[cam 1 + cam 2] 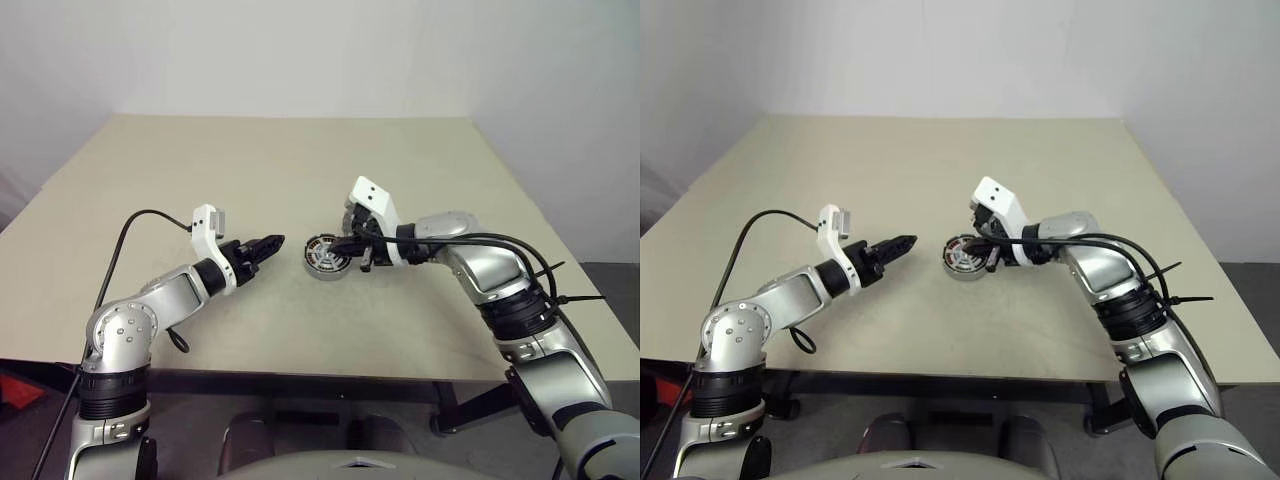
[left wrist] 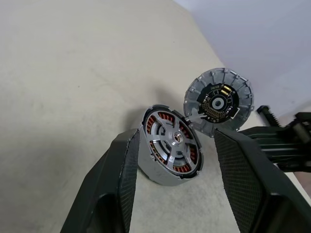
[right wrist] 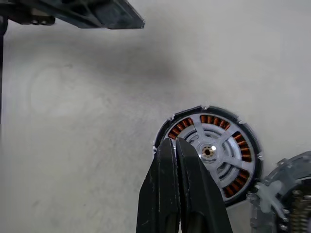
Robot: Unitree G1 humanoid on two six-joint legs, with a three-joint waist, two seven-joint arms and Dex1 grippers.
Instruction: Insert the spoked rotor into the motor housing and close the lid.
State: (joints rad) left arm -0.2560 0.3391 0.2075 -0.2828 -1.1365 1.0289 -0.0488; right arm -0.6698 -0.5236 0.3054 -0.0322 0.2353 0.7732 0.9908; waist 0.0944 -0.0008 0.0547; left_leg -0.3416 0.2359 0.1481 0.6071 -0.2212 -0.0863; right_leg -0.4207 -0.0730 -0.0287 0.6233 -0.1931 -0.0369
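The motor housing (image 1: 327, 257) sits near the middle of the beige table, copper windings showing around its inside. The spoked rotor (image 2: 173, 141) lies seated in it, silvery spokes and hub facing up. The lid (image 2: 219, 99) stands tilted up at the housing's far rim, its dark inner face with yellow marks turned toward the left wrist camera. My right gripper (image 3: 174, 141) hovers just over the housing's edge beside the lid, shut with nothing between its fingers. My left gripper (image 1: 273, 243) is open, pointing at the housing from the left and a little short of it.
The table (image 1: 250, 170) stretches bare toward the back wall and to both sides. Its front edge runs just below my arms. A black cable (image 1: 128, 228) loops off the left forearm, and another runs along the right forearm (image 1: 500, 240).
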